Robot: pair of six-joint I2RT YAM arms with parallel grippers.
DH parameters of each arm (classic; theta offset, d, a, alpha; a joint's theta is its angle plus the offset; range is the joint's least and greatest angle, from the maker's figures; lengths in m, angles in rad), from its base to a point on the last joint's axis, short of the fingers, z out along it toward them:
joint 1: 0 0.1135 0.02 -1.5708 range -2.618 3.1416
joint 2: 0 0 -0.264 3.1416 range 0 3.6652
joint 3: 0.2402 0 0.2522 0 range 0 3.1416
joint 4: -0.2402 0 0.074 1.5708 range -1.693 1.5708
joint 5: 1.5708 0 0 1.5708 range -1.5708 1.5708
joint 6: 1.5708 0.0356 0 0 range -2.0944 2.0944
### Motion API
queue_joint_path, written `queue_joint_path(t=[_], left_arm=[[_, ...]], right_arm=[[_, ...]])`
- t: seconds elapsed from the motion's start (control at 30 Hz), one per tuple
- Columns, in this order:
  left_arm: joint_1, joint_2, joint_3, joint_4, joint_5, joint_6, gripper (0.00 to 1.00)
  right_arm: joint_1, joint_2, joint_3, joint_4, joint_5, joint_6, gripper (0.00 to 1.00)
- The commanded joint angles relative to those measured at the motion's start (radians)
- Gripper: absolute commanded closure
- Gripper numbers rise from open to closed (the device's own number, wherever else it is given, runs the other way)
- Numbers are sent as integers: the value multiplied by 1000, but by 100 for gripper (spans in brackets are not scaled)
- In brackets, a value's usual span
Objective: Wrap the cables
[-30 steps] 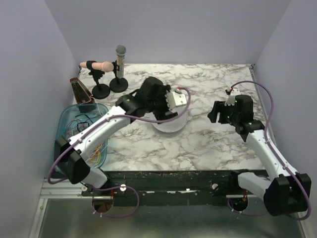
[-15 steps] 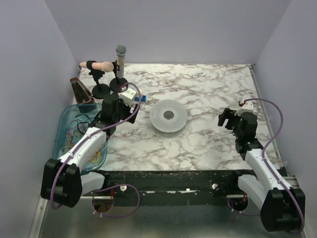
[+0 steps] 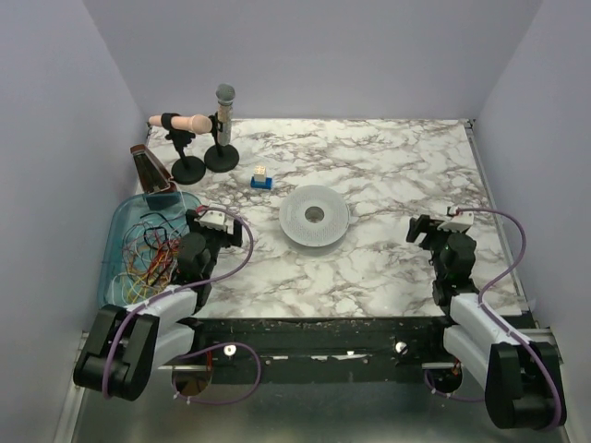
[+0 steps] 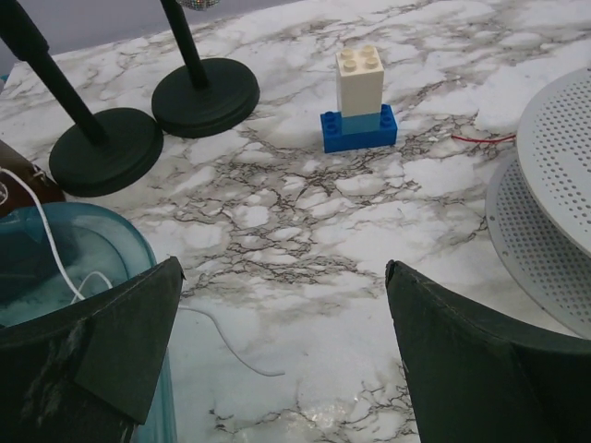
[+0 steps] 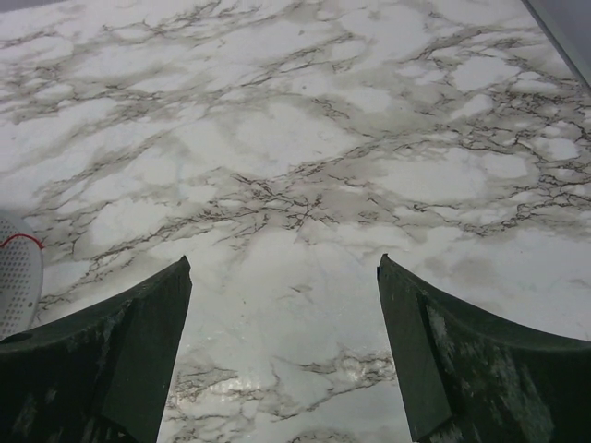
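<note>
The cables (image 3: 150, 253) are a tangle of thin red, yellow, orange and white wires in the blue bin (image 3: 121, 224) at the left. One white cable (image 4: 228, 344) trails out of the bin onto the marble. A thin red cable end (image 4: 482, 138) lies by the grey spool (image 3: 315, 215); it also shows in the right wrist view (image 5: 23, 240). My left gripper (image 3: 218, 231) (image 4: 283, 277) is open and empty, low beside the bin. My right gripper (image 3: 421, 228) (image 5: 283, 268) is open and empty over bare marble, right of the spool.
A white-and-blue toy block stack (image 3: 262, 177) (image 4: 359, 100) stands behind the spool to its left. Two black microphone stands (image 3: 222, 157) (image 3: 187, 168) and a brown wedge-shaped object (image 3: 148, 170) are at the back left. Walls close in both sides.
My left arm pulled back from over the spool to beside the bin, leaving the block stack standing on the table. My right arm moved a little to the right.
</note>
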Motion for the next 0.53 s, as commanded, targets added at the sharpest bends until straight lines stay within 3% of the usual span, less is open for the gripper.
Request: queue_joint_path(t=[0.0, 0.1, 0.5], left_arm=[[5, 50, -83, 333, -128, -48, 1], [5, 43, -84, 324, -259, -100, 1], [5, 50, -71, 304, -259, -110, 1]], right_arm=[[-4, -14, -22, 150, 27, -20, 10], [-4, 6, -10, 147, 13, -29, 10], [-4, 8, -5, 141, 1, -29, 10]])
